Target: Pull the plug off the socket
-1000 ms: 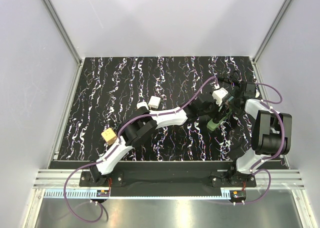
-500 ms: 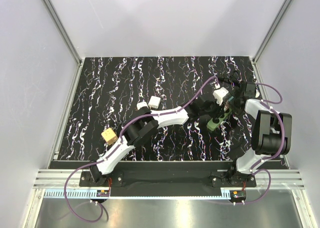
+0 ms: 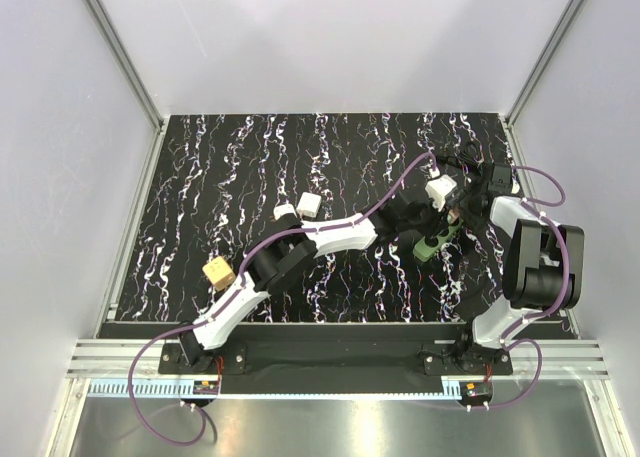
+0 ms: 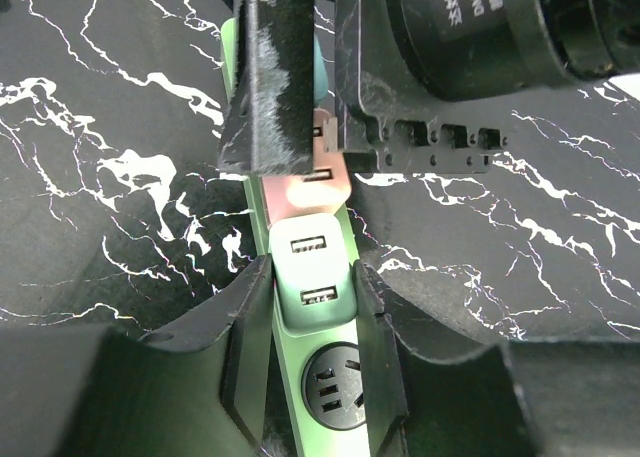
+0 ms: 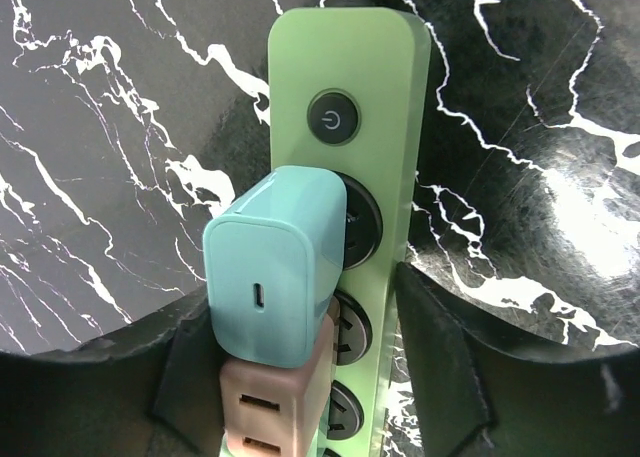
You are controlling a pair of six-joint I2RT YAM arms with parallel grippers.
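Note:
The socket is a long green power strip (image 3: 428, 245) lying at the right of the marbled table. In the right wrist view it (image 5: 385, 127) carries a teal plug (image 5: 270, 277) and, just below it, a pink plug (image 5: 265, 407). A pale green plug with two USB ports (image 4: 310, 247) sits further along it. My left gripper (image 4: 312, 269) is shut on the sides (image 4: 335, 427) of the pale green plug. My right gripper (image 5: 300, 307) straddles the pink plug: its left finger (image 5: 190, 377) is against the plugs, its right finger (image 5: 440, 367) stands apart over the strip's edge.
Two white cubes (image 3: 308, 204) (image 3: 285, 212) and a yellow block (image 3: 218, 271) lie left of centre, beside my left arm. A purple cable (image 3: 385, 199) arcs above the left arm. The right wall's frame (image 3: 520, 147) is close to the right arm.
The right wrist has held still and the strip has barely shifted. The left arm has newly taken hold.

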